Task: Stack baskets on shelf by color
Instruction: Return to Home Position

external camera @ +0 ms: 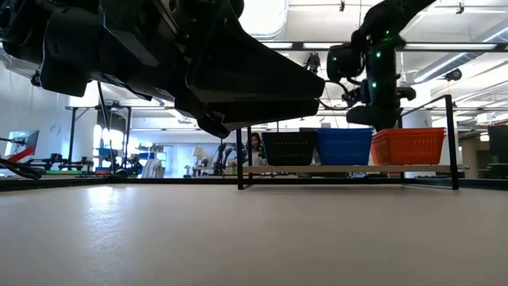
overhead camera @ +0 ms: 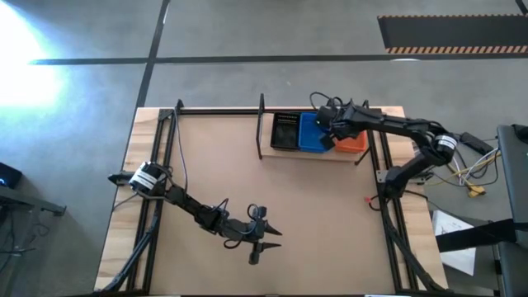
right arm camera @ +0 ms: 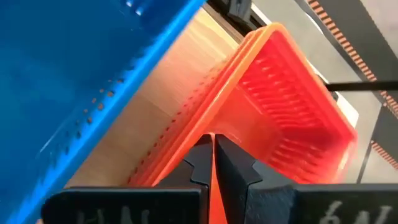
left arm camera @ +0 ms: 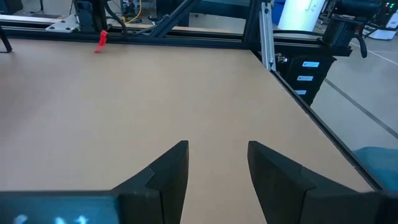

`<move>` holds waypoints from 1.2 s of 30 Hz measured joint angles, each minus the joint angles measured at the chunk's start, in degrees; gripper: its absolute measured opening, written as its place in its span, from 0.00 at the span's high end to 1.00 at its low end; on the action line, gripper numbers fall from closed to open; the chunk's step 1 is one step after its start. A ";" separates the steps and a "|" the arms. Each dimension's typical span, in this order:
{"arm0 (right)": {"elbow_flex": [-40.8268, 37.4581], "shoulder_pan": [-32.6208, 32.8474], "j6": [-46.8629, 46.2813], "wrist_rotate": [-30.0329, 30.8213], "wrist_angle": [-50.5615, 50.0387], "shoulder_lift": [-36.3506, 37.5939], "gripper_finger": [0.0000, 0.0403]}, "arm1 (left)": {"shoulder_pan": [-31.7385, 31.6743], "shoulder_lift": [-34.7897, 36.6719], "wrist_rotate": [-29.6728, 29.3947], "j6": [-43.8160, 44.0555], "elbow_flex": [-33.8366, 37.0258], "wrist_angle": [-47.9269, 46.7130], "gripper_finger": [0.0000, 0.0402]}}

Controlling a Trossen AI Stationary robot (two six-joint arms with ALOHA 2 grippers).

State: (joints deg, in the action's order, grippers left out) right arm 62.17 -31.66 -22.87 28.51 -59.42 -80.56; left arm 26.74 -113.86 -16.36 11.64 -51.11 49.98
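The right gripper (right arm camera: 212, 149), pressed together, hangs over the shelf (right arm camera: 180, 68) at the orange baskets' (right arm camera: 292, 106) rim, beside the blue baskets (right arm camera: 74, 74); the left gripper (left arm camera: 217, 162) gapes well off.

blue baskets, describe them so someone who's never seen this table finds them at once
On the far side of the table stands a low wire-framed shelf with a wooden board, holding three basket stacks in a row. The blue baskets are the middle stack, between the black baskets and the orange baskets, with the right gripper hanging above their orange-side edge.
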 joint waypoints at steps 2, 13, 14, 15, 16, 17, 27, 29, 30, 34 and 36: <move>-0.09 0.00 1.01 -0.24 0.91 -0.58 0.97 | 0.00 0.00 0.00 -0.02 0.00 -0.01 0.63; 2.24 1.30 3.39 -3.99 2.02 0.21 0.97 | 0.02 0.00 0.02 0.00 0.00 0.00 0.63; 2.56 1.64 3.87 -3.99 2.30 0.46 0.97 | 0.02 0.00 0.02 0.00 0.00 -0.02 0.63; 2.88 1.95 4.39 -3.97 2.60 0.76 0.97 | 0.00 0.00 0.02 0.00 0.00 0.00 0.63; 3.19 2.32 4.73 -3.97 2.87 1.18 0.97 | 0.00 0.00 0.02 0.00 0.00 -0.02 0.63; 3.45 2.73 5.02 -3.92 3.13 1.66 0.97 | 0.00 0.00 0.02 0.00 0.00 -0.02 0.63; 0.65 14.45 4.64 -0.83 5.98 13.50 0.97 | 0.11 4.09 0.04 0.09 2.28 -0.96 0.63; -2.65 20.16 3.48 -0.93 9.02 17.20 0.97 | 0.22 7.51 -0.20 0.60 3.60 -4.86 0.63; -4.62 23.37 2.77 -1.09 10.91 19.11 0.97 | 0.22 9.32 -0.50 1.31 4.06 -6.92 0.63; -13.60 37.69 1.12 -1.43 19.97 26.45 0.97 | 0.24 18.55 -4.25 1.45 6.68 -16.00 0.63; -18.27 44.87 1.13 -1.63 24.95 29.95 0.97 | 0.22 23.58 -6.95 1.39 7.77 -21.37 0.63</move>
State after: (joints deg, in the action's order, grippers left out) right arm 43.90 13.21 -21.74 26.88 -34.46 -50.61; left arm 26.96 -90.28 -23.31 13.03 -43.35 28.60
